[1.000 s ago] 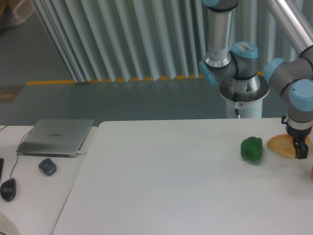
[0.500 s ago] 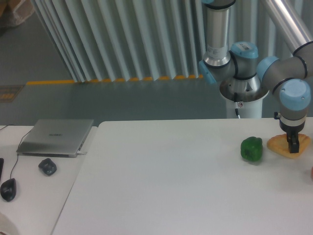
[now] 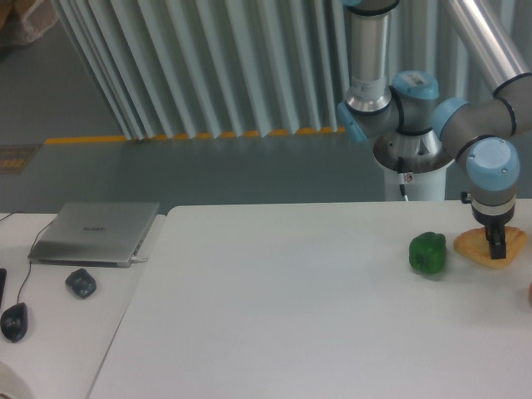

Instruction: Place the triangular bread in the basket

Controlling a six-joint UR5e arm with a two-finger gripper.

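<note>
A white table point(image 3: 274, 299) fills the lower part of the view, with a grey and blue robot arm reaching down at its far right. The flattish golden-orange triangular bread point(image 3: 474, 246) lies on the table near the right edge, just beside a glossy green bell pepper point(image 3: 428, 253) on its left, the two close but apparently not touching. The arm's black two-finger gripper point(image 3: 497, 249) points down at a slight tilt towards the bread, its dark fingers overlapping the bread's right half. Whether the jaws are closed on the bread, only resting around it or still open above it cannot be told; the fingers are small and dark against the crust. No basket is visible anywhere, so the drop-off point lies outside the view, and the carry has not begun. The main risk is a weak hold: the bread is flat and wide, and a pinch off to one side may let it tilt, swing or slip out during the lift. A sideways drag could also knock the pepper and set it rolling. At the far left a closed silver laptop point(image 3: 96, 233) and two dark computer mice point(image 3: 81, 283) sit well apart from the action.
</note>
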